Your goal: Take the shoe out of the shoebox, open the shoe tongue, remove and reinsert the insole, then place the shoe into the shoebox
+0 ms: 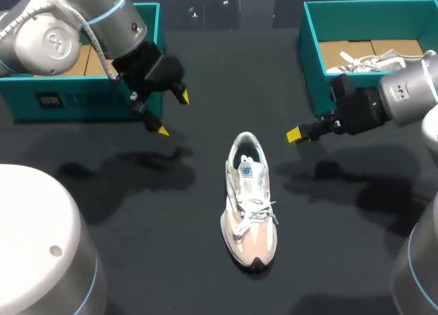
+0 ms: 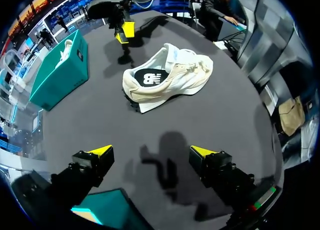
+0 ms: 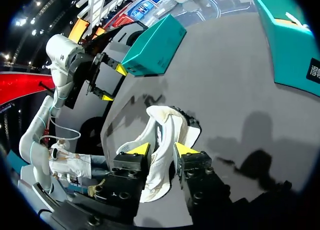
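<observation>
A cream and white sneaker [image 1: 250,202] lies on the black table, toe toward the front edge, laces tied; it also shows in the left wrist view [image 2: 167,75] and the right wrist view [image 3: 162,140]. My left gripper [image 1: 172,114] hangs open and empty in front of the left teal shoebox [image 1: 75,99], well apart from the shoe; its fingers [image 2: 102,151] stand wide. My right gripper [image 1: 298,134] hovers beside the right teal shoebox [image 1: 311,61], up and to the right of the shoe's heel. Its fingers [image 3: 139,149] are narrowly apart with nothing between them.
A second white shoe [image 1: 366,61] lies inside the right shoebox. The left shoebox shows a brown cardboard inside. Bare black tabletop [image 1: 137,212] surrounds the sneaker. My arms' large bases sit at the front left and front right corners.
</observation>
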